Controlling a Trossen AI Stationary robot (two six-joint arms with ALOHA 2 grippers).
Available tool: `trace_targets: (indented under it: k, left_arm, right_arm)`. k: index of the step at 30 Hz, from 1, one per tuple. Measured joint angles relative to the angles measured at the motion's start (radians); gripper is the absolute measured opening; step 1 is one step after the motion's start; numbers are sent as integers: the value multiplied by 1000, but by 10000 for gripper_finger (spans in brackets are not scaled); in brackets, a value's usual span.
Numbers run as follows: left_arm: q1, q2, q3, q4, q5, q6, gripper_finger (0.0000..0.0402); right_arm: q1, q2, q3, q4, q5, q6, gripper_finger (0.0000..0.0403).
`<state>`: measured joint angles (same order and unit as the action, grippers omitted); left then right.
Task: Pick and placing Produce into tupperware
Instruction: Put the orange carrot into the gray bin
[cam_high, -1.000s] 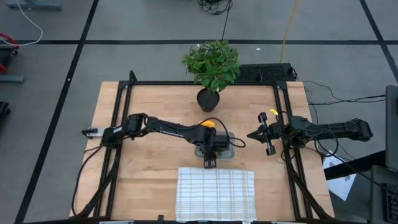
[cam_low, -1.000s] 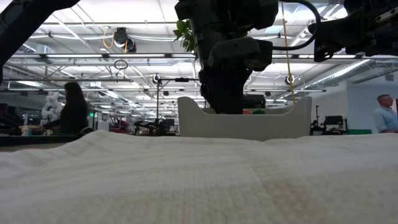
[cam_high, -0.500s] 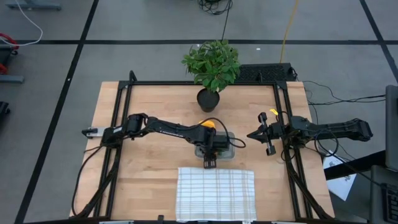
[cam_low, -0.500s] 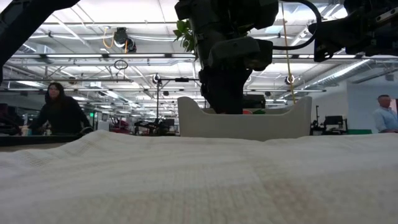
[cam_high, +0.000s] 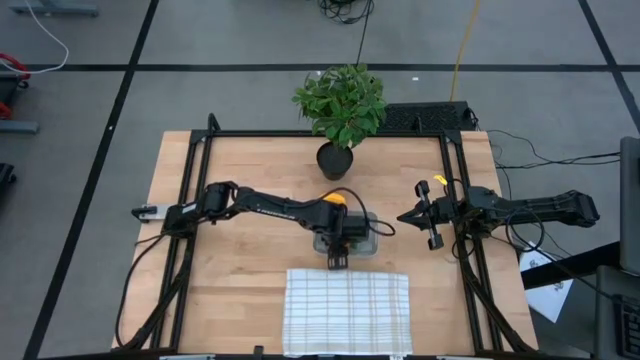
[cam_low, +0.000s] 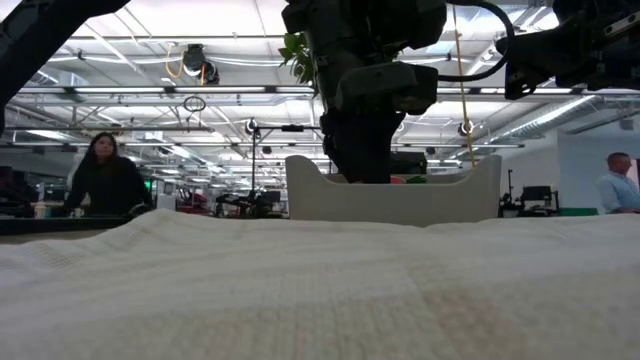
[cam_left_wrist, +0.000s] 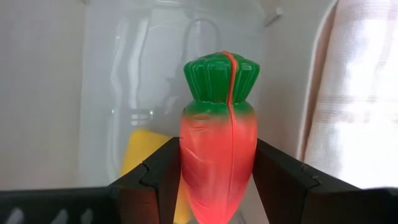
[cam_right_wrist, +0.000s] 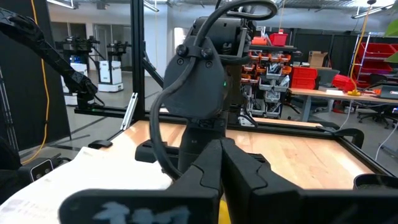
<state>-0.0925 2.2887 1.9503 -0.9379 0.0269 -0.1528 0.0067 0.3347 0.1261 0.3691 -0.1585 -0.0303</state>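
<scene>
My left gripper (cam_high: 338, 242) stands over the tupperware (cam_high: 368, 243), a small clear container just beyond the white checked cloth (cam_high: 347, 310). It is shut on the orange carrot (cam_left_wrist: 217, 162), whose green top (cam_left_wrist: 221, 78) points down at the container floor. A yellow piece, probably the banana (cam_left_wrist: 143, 155), lies inside the tupperware (cam_left_wrist: 124, 74). In the low view the gripper (cam_low: 360, 150) reaches down behind the container's wall (cam_low: 400, 200). The lemon does not show. My right gripper (cam_high: 403, 215) waits shut near the table's right side, touching nothing. My left gripper pinches the carrot's orange body (cam_left_wrist: 186, 168) between its two fingers (cam_left_wrist: 158, 180), one on each side. The fingers come from above, pointing down, and lie along the carrot. Its green top sticks out past the fingertips. I cannot tell whether it touches the container floor.
A potted plant (cam_high: 340, 105) stands at the table's far edge, behind the tupperware. The cloth (cam_low: 300, 290) fills the near middle of the table. Black frame rails (cam_high: 200, 180) run along the table's left, right and far sides. People move in the room beyond the table.
</scene>
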Motion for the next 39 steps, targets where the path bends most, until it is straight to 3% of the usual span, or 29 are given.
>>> trace_targets:
  k: [39]
  left_arm:
    - [4, 0, 0, 8, 0, 11, 175]
  right_arm:
    - [0, 0, 0, 0, 0, 0, 0]
